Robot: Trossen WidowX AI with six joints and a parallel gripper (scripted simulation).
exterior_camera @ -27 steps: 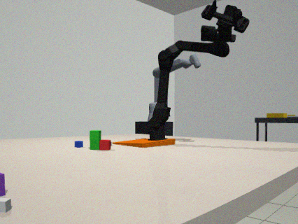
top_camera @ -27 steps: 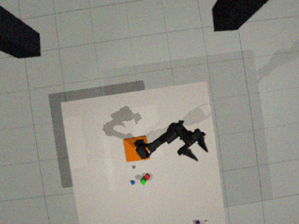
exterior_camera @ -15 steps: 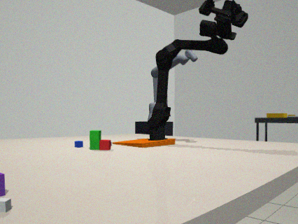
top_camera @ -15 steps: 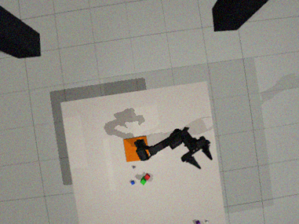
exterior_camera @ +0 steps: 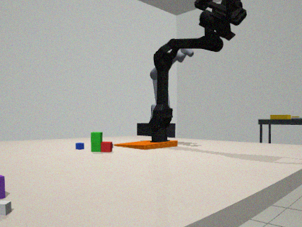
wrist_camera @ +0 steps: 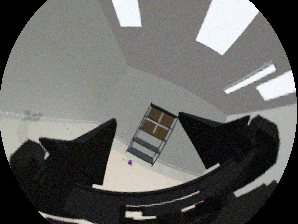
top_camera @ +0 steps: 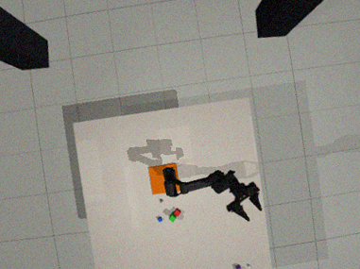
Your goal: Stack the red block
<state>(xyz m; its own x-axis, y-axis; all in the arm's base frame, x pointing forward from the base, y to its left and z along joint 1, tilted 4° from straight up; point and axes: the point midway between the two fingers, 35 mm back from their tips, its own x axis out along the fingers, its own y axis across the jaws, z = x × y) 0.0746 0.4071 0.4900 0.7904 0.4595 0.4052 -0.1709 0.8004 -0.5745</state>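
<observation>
The red block [top_camera: 177, 212] [exterior_camera: 106, 147] sits on the table top, close beside the foot of the green tower [top_camera: 173, 217] [exterior_camera: 96, 142]. Whether the two touch is hard to tell. The green tower stands upright, about twice as tall as the red block. My gripper [top_camera: 254, 215] [wrist_camera: 148, 118] is wide open with nothing between its fingers. It is high above the table, near the table edge in the top view, well away from both blocks. In the exterior view the arm is raised and the fingertips are not clearly seen. Neither block shows in the wrist view.
A small blue block [top_camera: 159, 219] [exterior_camera: 80, 146] lies near the green tower. A purple block [top_camera: 238, 268] [exterior_camera: 2, 186] [wrist_camera: 130, 162] and a grey block [exterior_camera: 5, 208] lie farther off. A tiny grey piece [top_camera: 161, 200] is near the orange base plate [top_camera: 156, 185] [exterior_camera: 142, 145].
</observation>
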